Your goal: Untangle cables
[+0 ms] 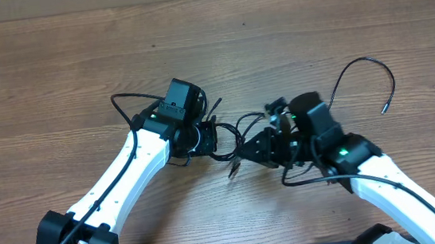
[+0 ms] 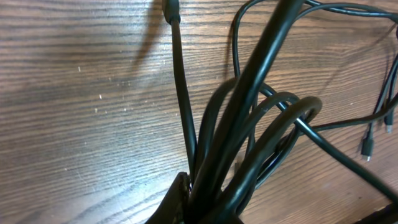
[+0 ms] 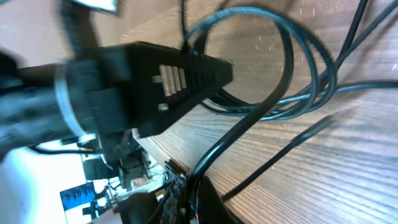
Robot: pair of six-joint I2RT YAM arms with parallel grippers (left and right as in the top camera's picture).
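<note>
The job looks barely begun: the cables (image 1: 243,121) are not yet separated and hang as one small knot of loops between the two arms, near the middle of the worktop (image 1: 53,74). The left tool (image 1: 212,135) is closed on the bundle; in its wrist view several loops (image 2: 249,124) rise together out of its clamped jaws, crossing and threading through one another. The right tool (image 1: 236,167) is also closed, just beside the same knot, and its blurred wrist view suggests it pinches a single cord (image 3: 205,165) that runs up into the coil (image 3: 292,56), though the exact contact is hard to make out. What is left, by my reading, is nearly everything: drawing each cord free of the loops and laying them apart. The cords are thin, round, smooth black rubbery lines with a slight sheen, limp enough to curl in tight arcs. A few small plug ends (image 2: 367,149) dangle loose at one side. The worktop is matt brown wood grain with fine pale streaks, flat and bare around the arms.
</note>
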